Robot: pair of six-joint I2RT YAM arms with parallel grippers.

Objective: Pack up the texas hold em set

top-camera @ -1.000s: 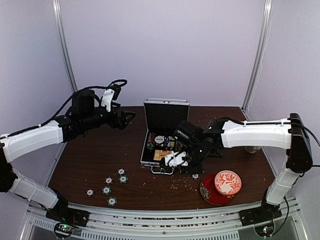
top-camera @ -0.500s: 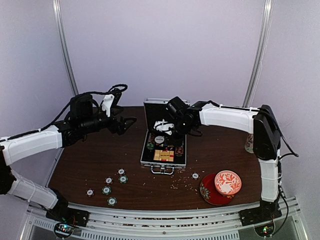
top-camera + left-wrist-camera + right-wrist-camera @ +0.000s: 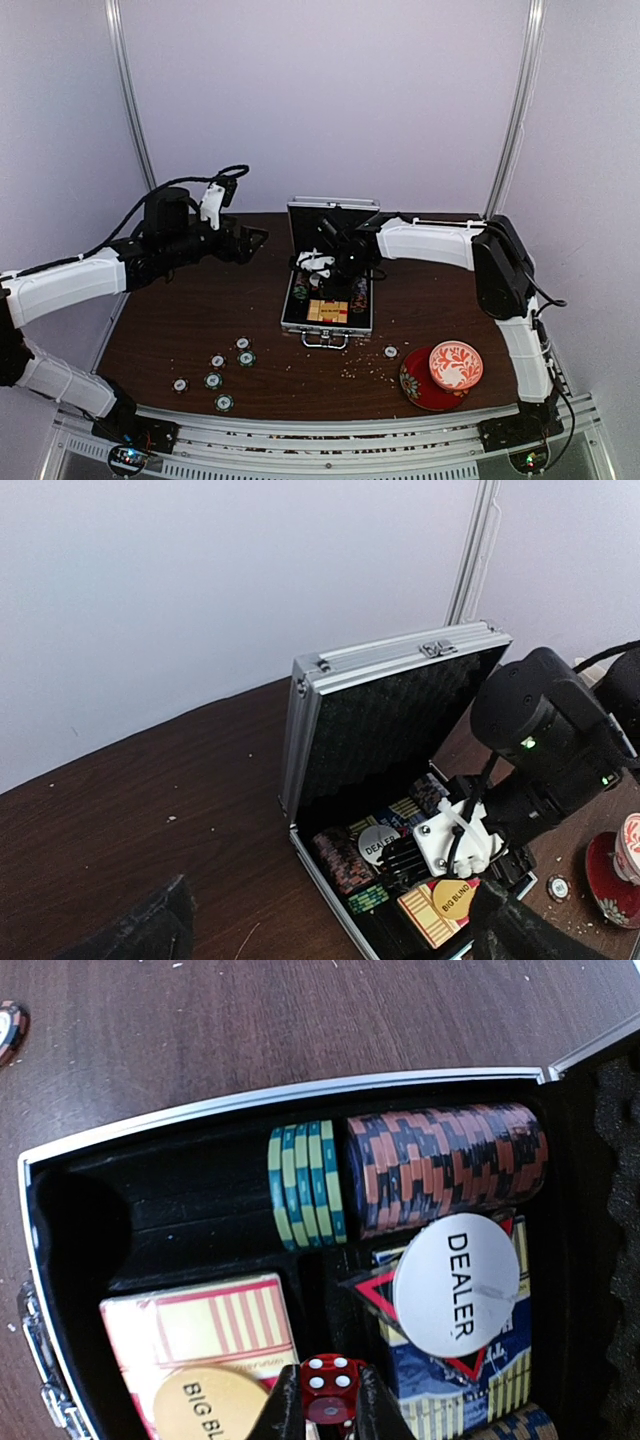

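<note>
The silver briefcase (image 3: 328, 318) lies open at the table's middle, lid (image 3: 333, 228) upright. In the right wrist view it holds green chips (image 3: 305, 1185), dark orange-edged chips (image 3: 445, 1165), a white DEALER button (image 3: 458, 1285), a red-tan card box (image 3: 200, 1330) and a BIG BLIND disc (image 3: 205, 1405). My right gripper (image 3: 330, 1410) is shut on a red die (image 3: 330, 1385) just above the case's interior; it also shows from above (image 3: 314, 262). My left gripper (image 3: 255, 240) hovers open and empty left of the case. Several loose chips (image 3: 213, 380) lie at the front left.
One more chip (image 3: 391, 352) lies right of the case's handle. A red-and-white bowl (image 3: 456, 364) on a red saucer (image 3: 415, 385) stands at the front right. Crumbs litter the table's front. Frame posts stand at the back corners.
My right gripper has swung from the table in front of the case, up and back over the case's interior. The left arm shifted only slightly.
</note>
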